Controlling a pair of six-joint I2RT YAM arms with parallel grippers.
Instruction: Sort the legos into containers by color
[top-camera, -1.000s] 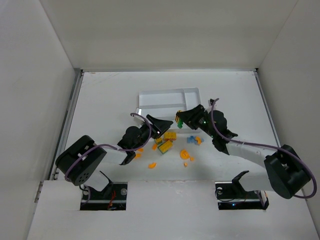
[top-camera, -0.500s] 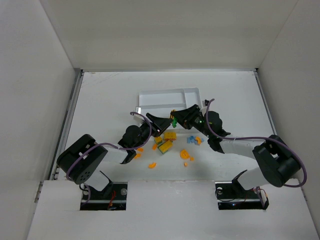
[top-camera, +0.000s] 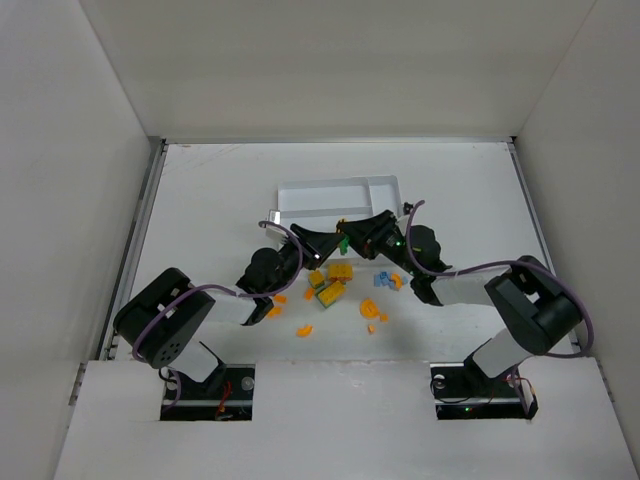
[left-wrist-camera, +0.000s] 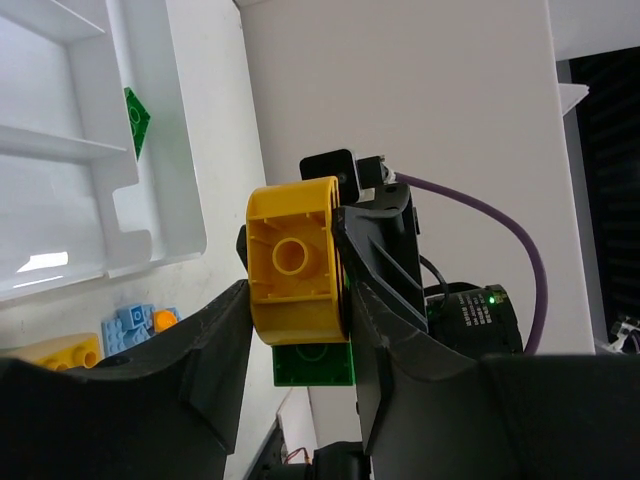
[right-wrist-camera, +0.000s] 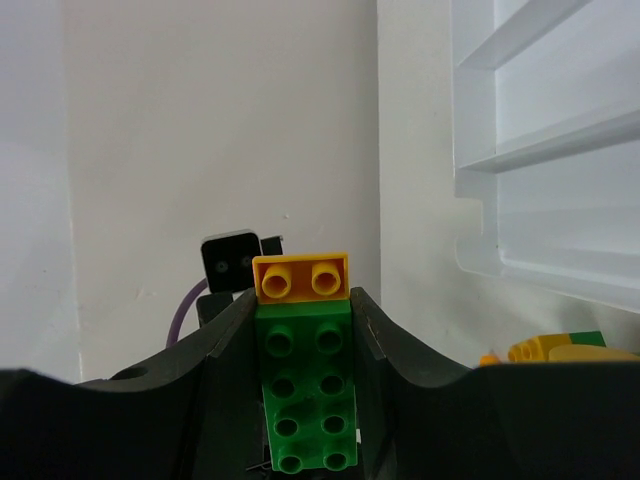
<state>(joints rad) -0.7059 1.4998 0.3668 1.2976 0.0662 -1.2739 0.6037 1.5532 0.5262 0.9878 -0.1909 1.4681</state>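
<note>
A handover looks to be the step in hand: the left gripper (left-wrist-camera: 295, 292) is clamped on the yellow brick (left-wrist-camera: 295, 255), and the right gripper (right-wrist-camera: 305, 335) on the green brick (right-wrist-camera: 305, 400) that is joined to it. Both reach inward, meeting nose to nose above the desk (top-camera: 210, 200), beside the tray (top-camera: 330, 195). Next the right gripper lets go, then each colour goes to its compartment.
</note>
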